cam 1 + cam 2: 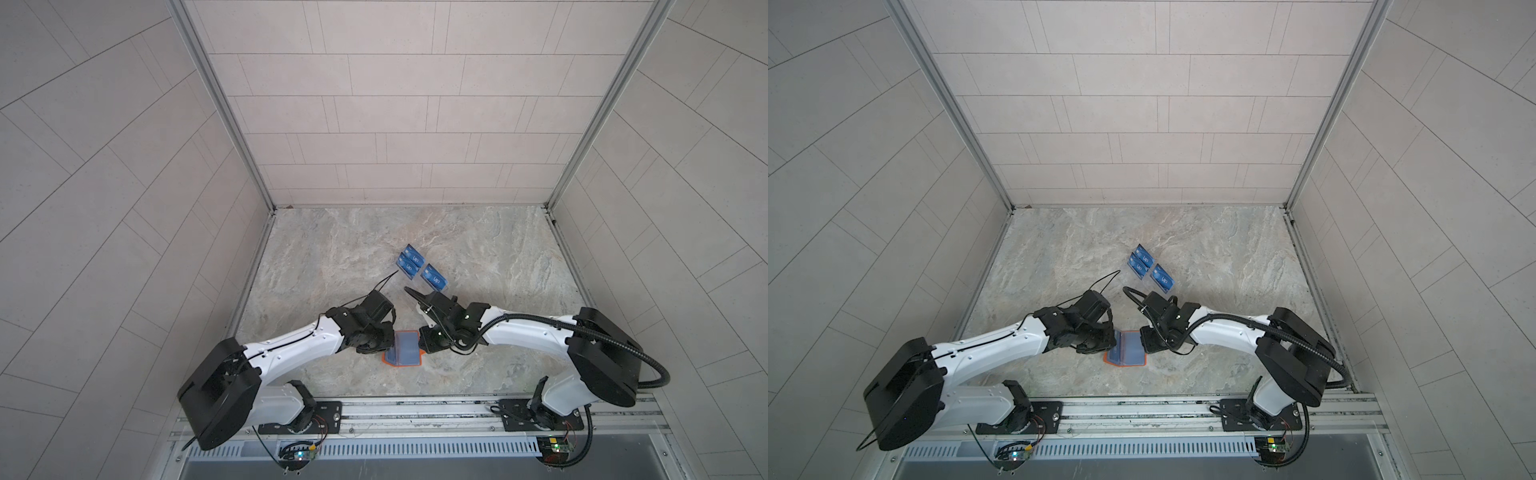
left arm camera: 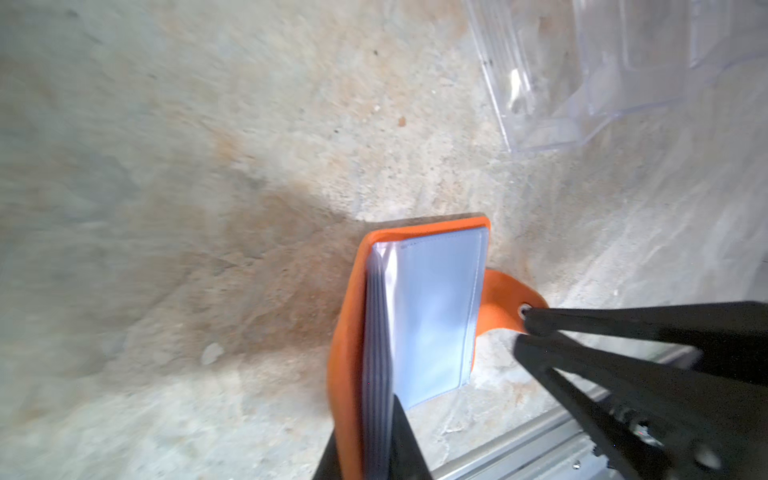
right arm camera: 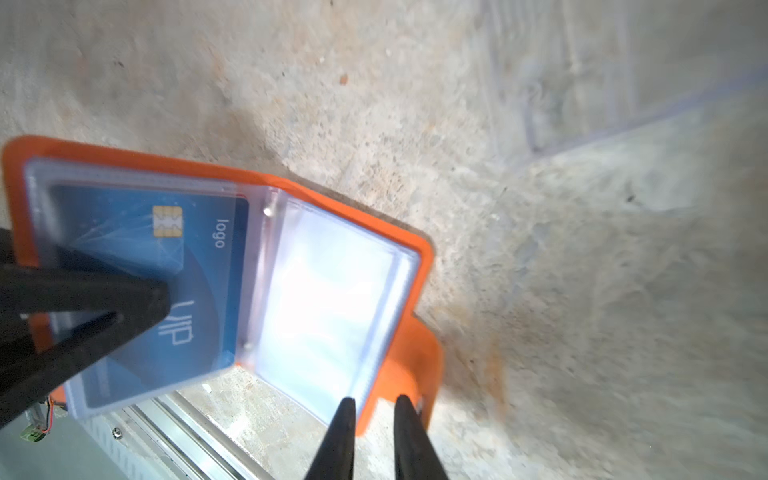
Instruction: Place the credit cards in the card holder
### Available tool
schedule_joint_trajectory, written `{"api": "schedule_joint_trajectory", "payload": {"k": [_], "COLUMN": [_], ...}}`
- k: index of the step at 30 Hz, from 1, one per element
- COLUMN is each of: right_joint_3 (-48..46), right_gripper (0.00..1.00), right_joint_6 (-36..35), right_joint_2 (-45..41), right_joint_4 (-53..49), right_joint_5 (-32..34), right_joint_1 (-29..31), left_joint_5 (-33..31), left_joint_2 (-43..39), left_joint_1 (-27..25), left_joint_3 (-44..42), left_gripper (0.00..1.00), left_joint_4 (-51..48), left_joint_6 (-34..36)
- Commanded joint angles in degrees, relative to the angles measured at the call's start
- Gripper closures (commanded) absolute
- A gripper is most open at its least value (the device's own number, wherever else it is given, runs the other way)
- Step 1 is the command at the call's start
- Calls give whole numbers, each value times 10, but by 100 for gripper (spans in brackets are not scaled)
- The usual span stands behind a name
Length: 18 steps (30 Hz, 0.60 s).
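**Card holder open between both grippers**

Near the table's (image 1: 478, 249) six o'clock edge the orange card holder (image 1: 405, 352) is open, its clear sleeves showing. The left gripper (image 2: 365, 432), at the holder's nine o'clock, is clamped on the cover and sleeve stack, with a finger on each side. A blue card (image 3: 199, 286) sits inside the sleeve there. At three o'clock the right gripper (image 3: 375, 401) has its fingers a narrow gap apart at the snap tab (image 2: 505, 303) — whether they pinch it I cannot tell. Farther off, toward twelve o'clock from the holder, three blue credit cards (image 1: 434, 277) stand in a clear rack (image 2: 582, 83) — apart from the holder.
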Motion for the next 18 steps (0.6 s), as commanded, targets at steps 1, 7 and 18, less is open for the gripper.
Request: {"api": "schedule_joint_trajectory", "payload": {"k": [1, 7, 18], "right_joint_3": [12, 11, -49], "right_gripper": [73, 72, 69], "right_joint_6": [-12, -12, 11], "right_joint_2": [-14, 21, 18], "right_joint_4": [-36, -19, 64], "right_joint_5": [57, 51, -7], "right_joint_1": [-1, -1, -24], "left_joint_5": [-63, -85, -29], "left_joint_2": [14, 41, 62], "left_joint_1": [-13, -29, -49], "left_joint_3": [37, 87, 111], "left_gripper": [81, 65, 54], "left_joint_4": [-117, -151, -95], "left_joint_6": [33, 34, 7]}}
